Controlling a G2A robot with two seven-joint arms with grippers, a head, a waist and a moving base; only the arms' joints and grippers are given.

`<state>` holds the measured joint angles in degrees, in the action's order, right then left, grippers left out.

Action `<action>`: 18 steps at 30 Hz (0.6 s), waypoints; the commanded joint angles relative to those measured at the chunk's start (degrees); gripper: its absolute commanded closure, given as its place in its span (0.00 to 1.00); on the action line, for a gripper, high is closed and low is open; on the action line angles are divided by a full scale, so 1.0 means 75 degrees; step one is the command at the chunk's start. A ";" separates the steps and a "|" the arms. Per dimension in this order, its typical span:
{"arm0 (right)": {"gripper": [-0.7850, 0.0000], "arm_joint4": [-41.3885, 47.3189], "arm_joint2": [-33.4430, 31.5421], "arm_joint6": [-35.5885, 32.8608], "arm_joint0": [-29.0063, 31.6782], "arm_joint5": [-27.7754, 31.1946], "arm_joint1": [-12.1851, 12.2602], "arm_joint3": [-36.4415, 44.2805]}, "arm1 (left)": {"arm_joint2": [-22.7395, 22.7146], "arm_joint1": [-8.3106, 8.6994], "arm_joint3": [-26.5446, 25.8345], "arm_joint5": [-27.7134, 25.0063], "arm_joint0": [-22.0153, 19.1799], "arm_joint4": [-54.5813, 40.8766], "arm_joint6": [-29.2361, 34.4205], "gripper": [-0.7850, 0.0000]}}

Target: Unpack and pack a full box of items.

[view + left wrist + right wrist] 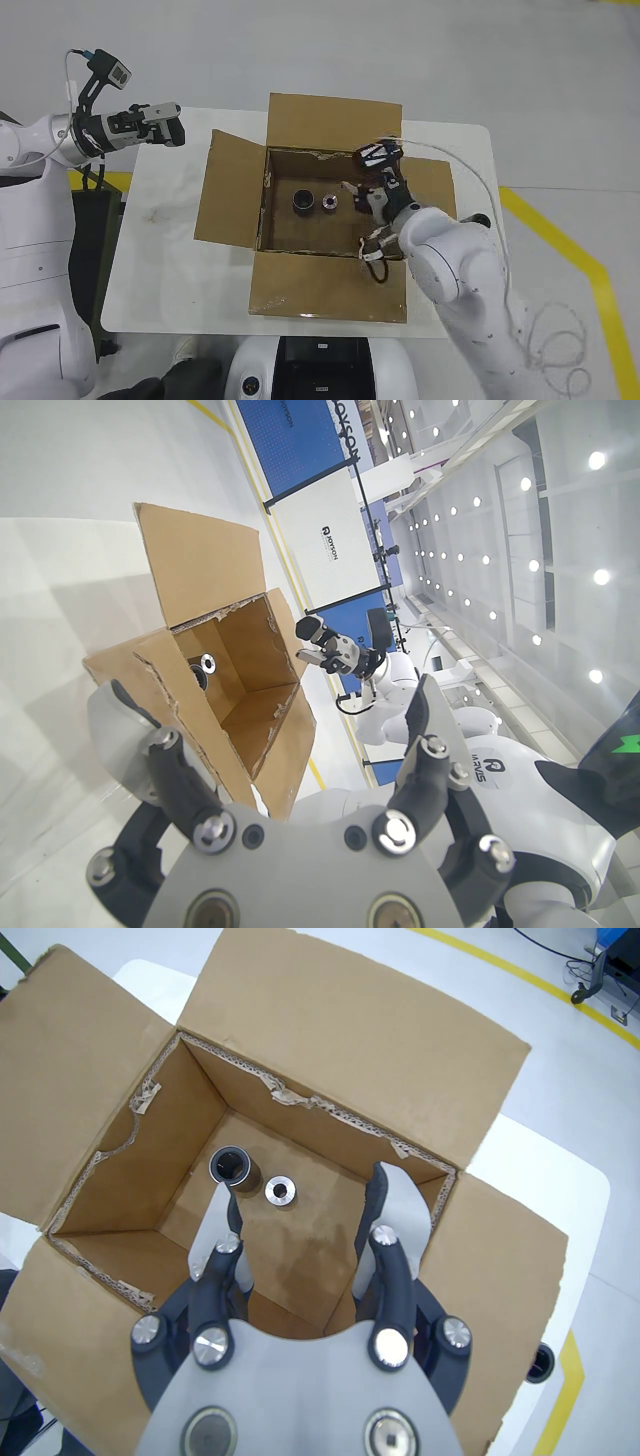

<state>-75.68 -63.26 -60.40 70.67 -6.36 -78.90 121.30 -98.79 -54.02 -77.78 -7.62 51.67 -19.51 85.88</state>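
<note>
Sleeve (pixel 231 1171) and ring (pixel 280 1192) sit side by side on the box (pixel 350 1053) floor, under your right claw (pixel 302 1180), which hangs spread and empty.

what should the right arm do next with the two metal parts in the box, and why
Probably leave both parts in the box and move the right pincer out to the right, toward the other dark tube outside the box. The pincer hangs open and empty over the opening. The ring and the dark tube stand side by side on the box floor, and the ring is the nearer of the two.
</note>
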 commanded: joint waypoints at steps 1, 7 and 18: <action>0.33 -0.0051 -0.0337 0.0066 0.0196 -0.0065 0.0036 0.0170 | 0.0000 0.0000 0.0000 0.0000 0.0000 0.0000 0.0000 0.00; 0.32 0.0042 -0.1343 0.0120 0.0716 -0.0026 0.0139 0.0500 | 0.0000 0.0000 0.0000 0.0000 0.0000 0.0000 0.0000 0.00; 0.32 0.0327 -0.2770 0.0739 0.1398 0.0218 0.0271 0.0193 | 0.0000 0.0000 0.0000 0.0000 0.0000 0.0000 0.0000 0.00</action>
<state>-72.98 -83.22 -56.45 80.63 -5.85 -76.99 123.18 -98.79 -54.02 -77.78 -7.62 51.67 -19.51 85.89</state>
